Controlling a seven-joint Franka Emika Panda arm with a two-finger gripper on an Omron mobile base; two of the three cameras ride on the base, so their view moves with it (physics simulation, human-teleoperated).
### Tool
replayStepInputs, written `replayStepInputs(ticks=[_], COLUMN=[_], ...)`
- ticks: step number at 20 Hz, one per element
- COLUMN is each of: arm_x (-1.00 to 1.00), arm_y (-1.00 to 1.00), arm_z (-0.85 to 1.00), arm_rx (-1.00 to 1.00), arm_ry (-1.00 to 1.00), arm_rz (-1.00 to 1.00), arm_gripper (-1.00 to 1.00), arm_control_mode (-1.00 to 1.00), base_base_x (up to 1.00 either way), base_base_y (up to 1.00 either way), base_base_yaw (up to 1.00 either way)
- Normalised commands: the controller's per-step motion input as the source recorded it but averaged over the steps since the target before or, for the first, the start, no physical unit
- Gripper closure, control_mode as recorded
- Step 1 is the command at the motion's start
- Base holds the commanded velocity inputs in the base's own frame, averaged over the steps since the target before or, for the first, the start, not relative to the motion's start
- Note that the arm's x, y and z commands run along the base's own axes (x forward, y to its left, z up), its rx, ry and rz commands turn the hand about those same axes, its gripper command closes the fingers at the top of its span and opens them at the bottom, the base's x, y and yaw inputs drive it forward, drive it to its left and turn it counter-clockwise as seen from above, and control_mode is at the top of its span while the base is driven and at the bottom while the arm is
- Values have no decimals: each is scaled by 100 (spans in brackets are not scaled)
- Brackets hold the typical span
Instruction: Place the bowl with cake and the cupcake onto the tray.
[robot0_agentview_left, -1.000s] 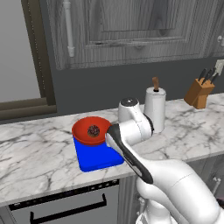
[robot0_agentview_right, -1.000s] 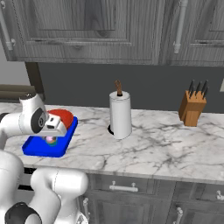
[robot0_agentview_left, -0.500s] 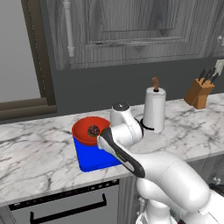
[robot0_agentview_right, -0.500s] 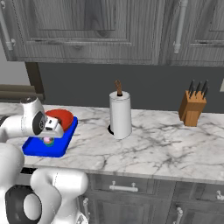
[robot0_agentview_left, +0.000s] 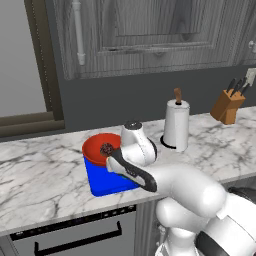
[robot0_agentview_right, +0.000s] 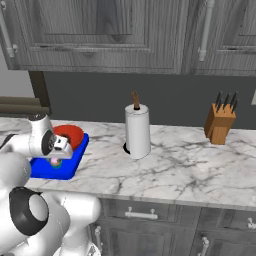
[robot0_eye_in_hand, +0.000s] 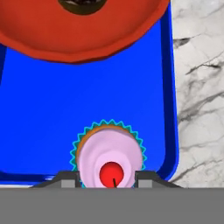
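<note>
The jaws stand either side of the cupcake (robot0_eye_in_hand: 109, 155) low in the hand view, fingertips (robot0_eye_in_hand: 70, 178) flanking its pink top, seemingly grasping it; whether they have begun to let go I cannot tell. The cupcake sits over the blue tray (robot0_eye_in_hand: 52, 109) near its lower right corner, and the red bowl with cake (robot0_eye_in_hand: 83, 26) fills the top of the frame, resting on the tray's far end.

In the left base view, the bowl (robot0_agentview_left: 100, 147) lies at centre left on the tray (robot0_agentview_left: 107, 177), with the arm's wrist just right of it.

In the right base view, the gripper (robot0_agentview_right: 56, 154) hangs at the left over the tray (robot0_agentview_right: 42, 167), the cupcake (robot0_agentview_right: 55, 161) beneath it.

The cupcake placement looks nearly finished; next comes releasing and lifting straight off without tipping it.
</note>
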Motion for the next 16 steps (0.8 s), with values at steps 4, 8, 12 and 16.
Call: replayStepInputs(ticks=[4,8,12,16], arm_x=[19,16,14,14], arm_y=[13,16,18,15], arm_z=[-26,-25,-25,-26], arm_rx=[8,6,3,2], arm_ry=[11,5,0,1], arm_rz=[4,3,3,2], arm_gripper=[100,100,100,100], arm_control_mode=[-100,-100,-100,-100], base_base_x=[0,0,0,0], base_base_y=[0,0,0,0], base_base_yaw=[0,0,0,0])
